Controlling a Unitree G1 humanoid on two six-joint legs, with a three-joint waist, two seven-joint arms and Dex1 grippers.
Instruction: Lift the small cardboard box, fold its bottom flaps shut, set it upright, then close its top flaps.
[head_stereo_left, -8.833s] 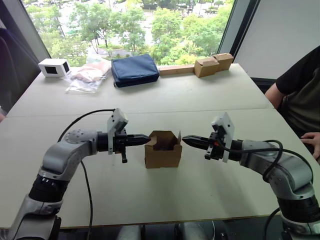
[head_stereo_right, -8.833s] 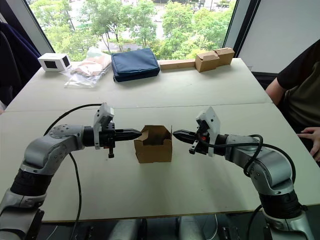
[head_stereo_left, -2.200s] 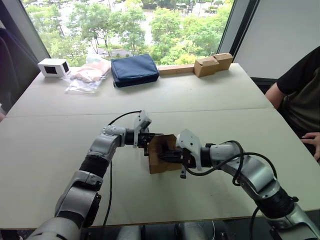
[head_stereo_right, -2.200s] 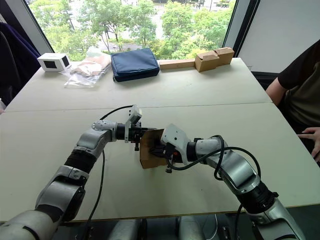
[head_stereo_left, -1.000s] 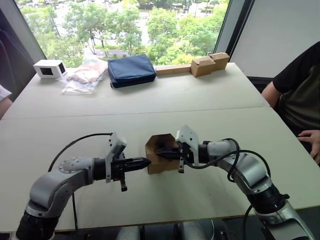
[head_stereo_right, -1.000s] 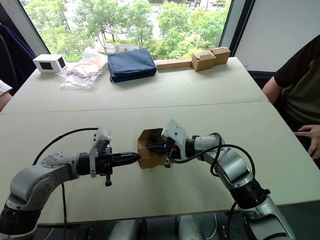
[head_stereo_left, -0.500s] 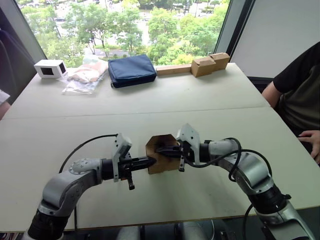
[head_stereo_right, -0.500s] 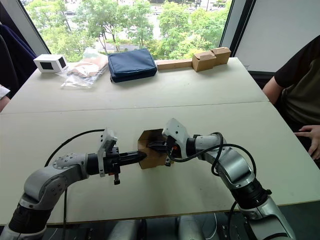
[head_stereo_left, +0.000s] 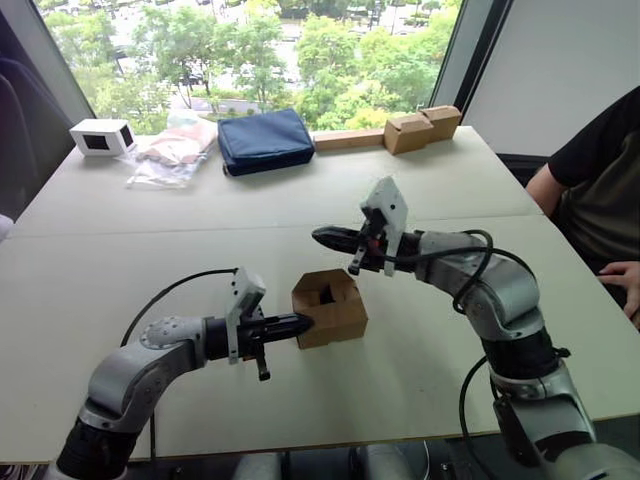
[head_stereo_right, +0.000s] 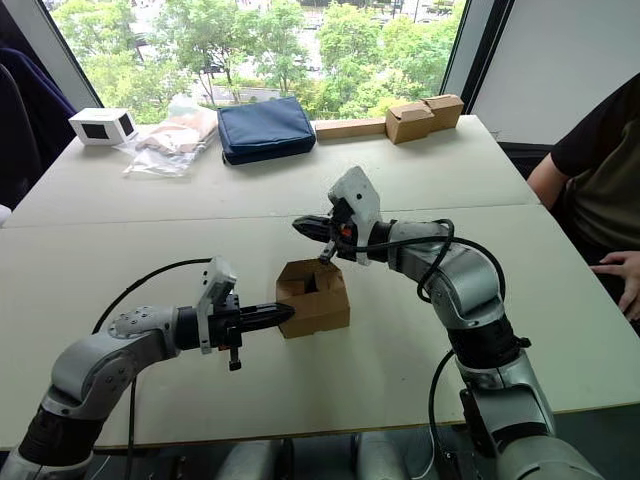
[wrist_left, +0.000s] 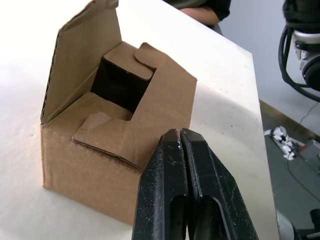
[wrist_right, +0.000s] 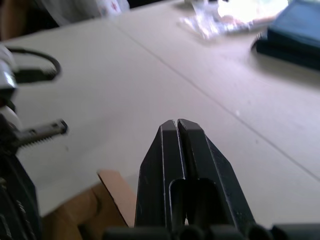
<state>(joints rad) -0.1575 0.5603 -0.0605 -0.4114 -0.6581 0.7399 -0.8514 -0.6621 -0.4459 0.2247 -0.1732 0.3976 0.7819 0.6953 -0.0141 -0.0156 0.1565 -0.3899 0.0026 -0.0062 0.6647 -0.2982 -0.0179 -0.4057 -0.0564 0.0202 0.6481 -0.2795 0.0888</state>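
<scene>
The box (head_stereo_left: 329, 307) sits on the table (head_stereo_left: 420, 370), near the middle, between the two arms. It rests on its base, a bit turned. Its top flaps (wrist_left: 135, 107) are partly folded in. Three lie down over the opening, but a dark square hole shows in the middle. One flap (wrist_left: 85, 55) on the far side stands up. So the top is not shut yet.

It looks like the lifting and the setting upright are done. The bottom flaps are under the box, so nobody can tell from here if they are folded well.

The left gripper (head_stereo_left: 296, 325) has its two fingers pressed together, holding nothing. Its tip is right at the near left side of the box, touching it or almost.

The right gripper (head_stereo_left: 326, 236) hangs in the air above and behind the box, well apart from it. Its fingers are also pressed together, with nothing in them.

What is left is to push down the standing flap and close the hole.
</scene>
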